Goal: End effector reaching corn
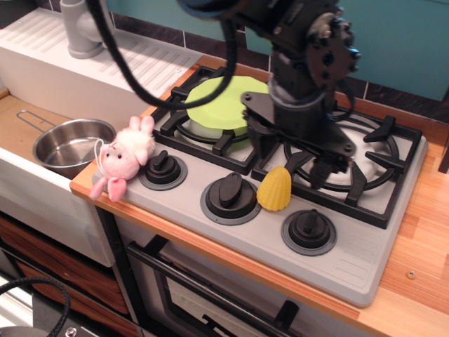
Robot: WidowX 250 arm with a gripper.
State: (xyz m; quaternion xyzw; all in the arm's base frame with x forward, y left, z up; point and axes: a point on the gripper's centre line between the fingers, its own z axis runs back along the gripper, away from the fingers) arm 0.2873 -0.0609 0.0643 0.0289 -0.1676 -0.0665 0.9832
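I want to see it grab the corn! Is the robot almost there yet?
Almost. Done: the arm has brought the claw over the stove, just behind the corn. In hand: the claw hangs open, one finger above the corn's left side, the other off to its right. Left: it isn't touching the corn, which stands upright between two knobs. It probably needs to come forward and down.

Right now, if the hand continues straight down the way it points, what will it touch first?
Probably the black stove grate, just behind the corn. The open hand seems slightly behind the corn; depth is unclear.
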